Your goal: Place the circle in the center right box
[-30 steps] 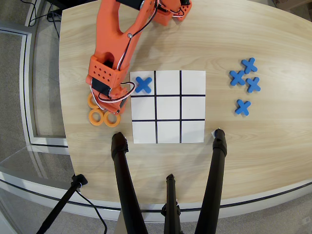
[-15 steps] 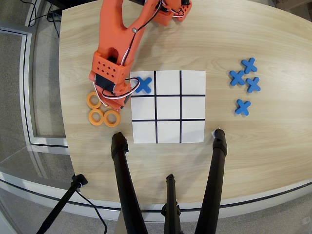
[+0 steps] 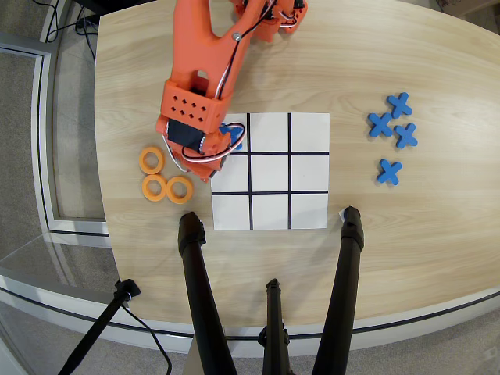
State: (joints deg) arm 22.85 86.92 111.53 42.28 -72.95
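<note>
Three flat orange circles lie on the wooden table left of the grid sheet: one higher up and two side by side below it. The center right box is the white cell in the middle row of the image-left column. My orange gripper hangs over the sheet's left edge, at the top left corner of that cell. The wrist body hides its fingers, but they are shut and hold no circle.
A blue X in the top left cell is partly hidden under the arm. Several more blue X pieces lie at the table's right. Black tripod legs rise from the near edge, just below the grid sheet.
The arm has swung rightward from above the circles toward the grid. The uppermost circle, half covered before, now lies in plain sight. The three circles have not moved.
</note>
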